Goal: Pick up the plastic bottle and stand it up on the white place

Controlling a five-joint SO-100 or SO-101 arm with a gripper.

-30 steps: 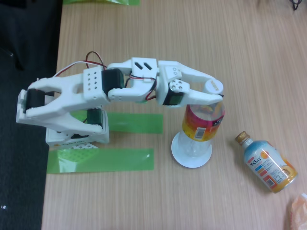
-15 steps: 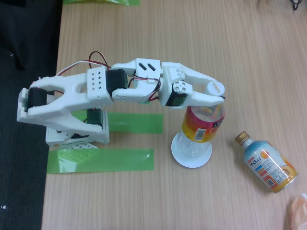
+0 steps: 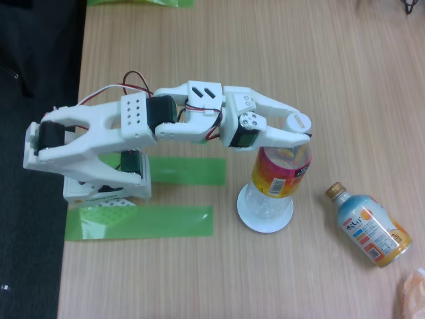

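Note:
The plastic bottle (image 3: 280,174) stands upright on the white place (image 3: 250,216), a flat round disc right of the arm's base. Its clear ribbed bottom rests inside the disc's rim, and its red-yellow-orange label faces the camera. My gripper (image 3: 299,125) reaches from the left and holds the bottle at its top. The white cap sits between the two white fingers, and the jaws are closed against it.
A shorter blue-and-orange bottle (image 3: 369,226) with a gold cap lies on its side to the right of the disc. Two green tape strips (image 3: 139,221) lie by the arm's base (image 3: 106,189). The table's left edge borders dark floor. Bare wood stretches behind the arm.
Since one second ago the wrist and gripper have shifted slightly with the bottle's top. Over the last half second nothing has moved.

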